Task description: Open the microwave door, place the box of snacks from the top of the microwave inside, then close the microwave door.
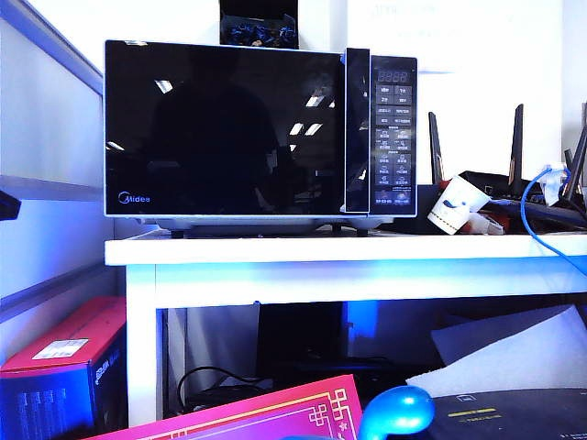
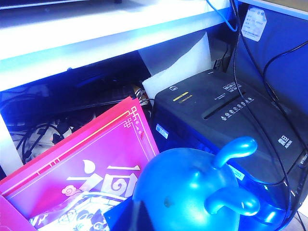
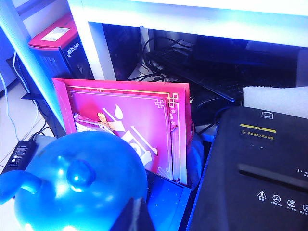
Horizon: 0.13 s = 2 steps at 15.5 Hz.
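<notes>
The microwave [image 1: 394,128] stands on the white table [image 1: 275,252] in the exterior view. Its black glass door [image 1: 220,128] is shut flat against the front, with the handle strip [image 1: 357,128] beside the button panel. The box of snacks is in view on top, a black carton of blue-wrapped sweets [image 1: 259,27]. Neither gripper appears in the exterior view. My left gripper [image 2: 138,211] is shut and empty, low down below the table, over a blue balloon toy [image 2: 192,192]. My right gripper [image 3: 135,207] is also shut and empty, next to the same toy [image 3: 77,183].
A pink-red printed box [image 1: 266,412] and a black shredder [image 2: 221,110] stand under the table's front. A white paper cup [image 1: 456,203], a router with upright antennas [image 1: 518,156] and a blue cable [image 1: 541,220] sit right of the microwave.
</notes>
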Available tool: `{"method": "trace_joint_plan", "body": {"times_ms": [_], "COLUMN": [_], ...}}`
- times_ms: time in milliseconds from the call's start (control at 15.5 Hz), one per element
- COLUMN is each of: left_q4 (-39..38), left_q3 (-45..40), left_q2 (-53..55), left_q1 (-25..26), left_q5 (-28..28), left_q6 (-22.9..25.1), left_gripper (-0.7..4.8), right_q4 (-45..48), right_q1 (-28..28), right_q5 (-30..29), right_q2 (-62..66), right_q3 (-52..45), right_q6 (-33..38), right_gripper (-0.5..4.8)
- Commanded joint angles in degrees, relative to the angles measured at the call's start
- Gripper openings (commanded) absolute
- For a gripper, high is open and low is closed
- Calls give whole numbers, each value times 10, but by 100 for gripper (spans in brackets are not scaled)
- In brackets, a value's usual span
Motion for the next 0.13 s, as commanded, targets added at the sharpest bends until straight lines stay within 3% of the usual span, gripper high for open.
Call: {"method": "trace_joint_plan", "body": {"times_ms": [64,129], "left_q4": [-9,-9], "left_q3": [-2,-2], "left_q2": [0,0], "left_q1": [0,0], "left_q5": [2,2], "left_q6": [0,0], "left_gripper": [-5,-5], "right_q4": [-5,-5], "right_q1": [0,0], "right_q5": [0,0], "right_q2": [-1,-1], "right_q3": [-2,-3], "right_q6": [2,2], "right_gripper": [-5,-5]}}
